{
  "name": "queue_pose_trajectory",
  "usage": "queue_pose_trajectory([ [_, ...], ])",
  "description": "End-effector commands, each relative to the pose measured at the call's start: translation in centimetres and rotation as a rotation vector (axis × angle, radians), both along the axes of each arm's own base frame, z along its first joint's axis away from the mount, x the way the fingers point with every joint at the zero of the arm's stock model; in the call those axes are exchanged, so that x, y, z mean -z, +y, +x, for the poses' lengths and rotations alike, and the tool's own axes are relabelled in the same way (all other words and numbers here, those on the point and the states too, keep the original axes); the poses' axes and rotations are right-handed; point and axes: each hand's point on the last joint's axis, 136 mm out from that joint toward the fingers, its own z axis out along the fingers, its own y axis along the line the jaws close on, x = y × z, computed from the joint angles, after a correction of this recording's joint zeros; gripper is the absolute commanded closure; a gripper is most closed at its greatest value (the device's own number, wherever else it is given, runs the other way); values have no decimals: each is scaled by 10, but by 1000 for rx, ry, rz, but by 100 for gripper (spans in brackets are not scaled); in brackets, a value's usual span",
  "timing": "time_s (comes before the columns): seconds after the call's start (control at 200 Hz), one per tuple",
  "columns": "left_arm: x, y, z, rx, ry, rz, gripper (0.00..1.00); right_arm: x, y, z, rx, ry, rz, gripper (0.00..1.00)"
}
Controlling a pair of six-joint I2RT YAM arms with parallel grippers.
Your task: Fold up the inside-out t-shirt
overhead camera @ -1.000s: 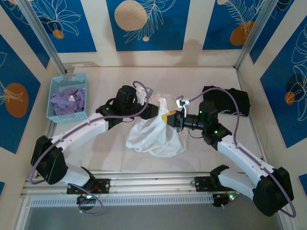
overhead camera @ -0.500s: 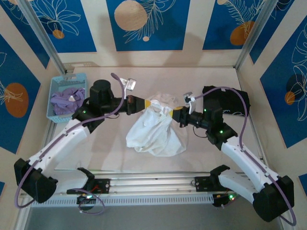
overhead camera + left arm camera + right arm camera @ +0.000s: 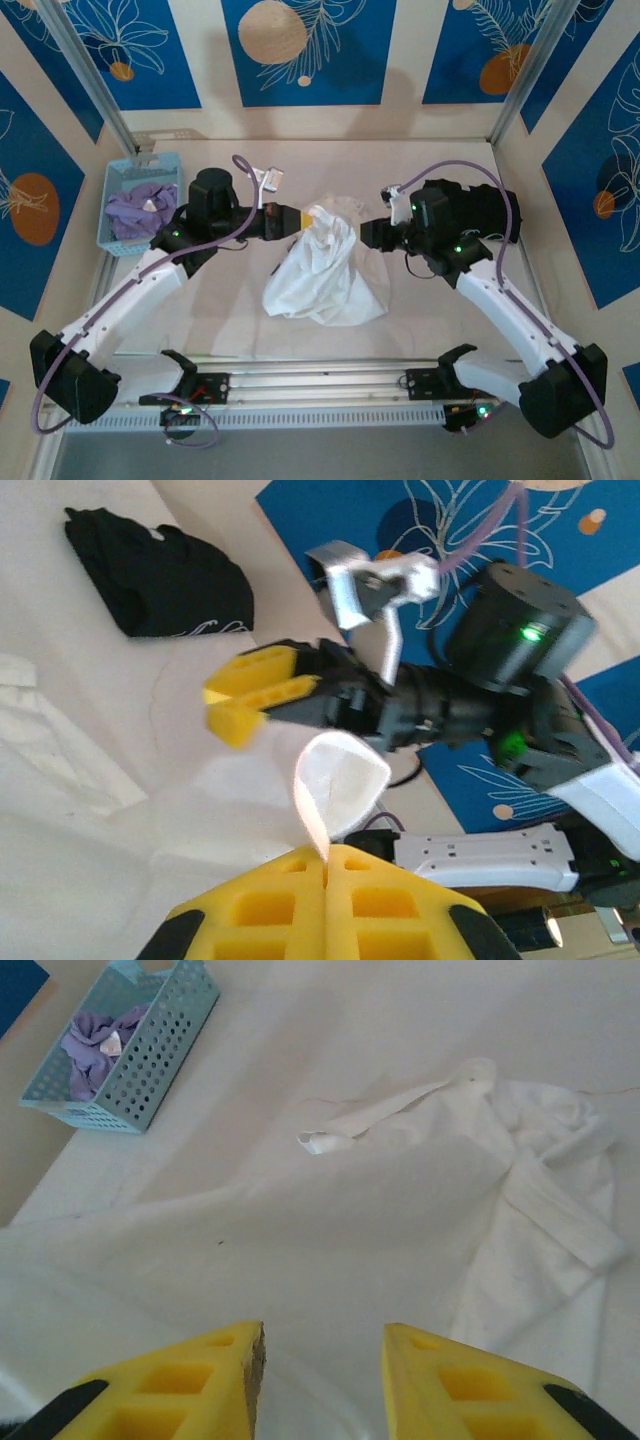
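Inside-out t-shirt point(image 3: 325, 270) was pinched at raised fold by left gripper point(image 3: 326, 856), fingers clamped together. Right gripper point(image 3: 323, 1360) was held above cloth, fingers spread apart.

A pale, cloth-covered table point(image 3: 400, 160) is seen spread out below, evenly lit, with only soft shadows thrown across it. Behind, it is closed in by a beige wall point(image 3: 205, 60) on which deep-blue panels point(image 3: 350, 60) are set, drawn over with white leaf outlines. A peach disc point(image 3: 272, 32) is painted on the middle panel and an orange disc point(image 3: 33, 208) on the left side. A left aluminium post point(image 3: 90, 75) is slanted up from one back corner, a right aluminium post point(image 3: 530, 70) from the other. Along the near edge a slotted metal rail point(image 3: 320, 378) is fixed.
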Motion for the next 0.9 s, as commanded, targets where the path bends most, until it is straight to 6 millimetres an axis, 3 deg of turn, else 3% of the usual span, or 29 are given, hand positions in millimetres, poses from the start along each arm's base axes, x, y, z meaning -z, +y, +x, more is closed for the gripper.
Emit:
queue_pose_trajectory([
  [0.0,2,3,9,-39,-5,27,100,-21,3,-32,-95,-145,-13,61],
  [0.13,5,2,11,-43,-3,33,100,-46,28,-64,-267,-277,65,58],
  [0.285,8,3,11,-51,-5,48,100,-66,54,-77,-354,-377,30,57],
  [0.5,10,3,9,-52,-8,59,100,-72,77,-66,-316,-457,-112,56],
  [0.665,11,2,7,-47,-11,62,100,-61,87,-37,-190,-435,-200,55],
  [0.73,10,3,6,-45,-16,61,100,-55,84,-25,-126,-419,-233,63],
  [0.795,11,5,5,-52,-26,71,100,-56,80,-20,-96,-414,-228,84],
  [0.895,21,17,12,-125,-57,152,100,-66,81,-25,-134,-389,-130,100],
])
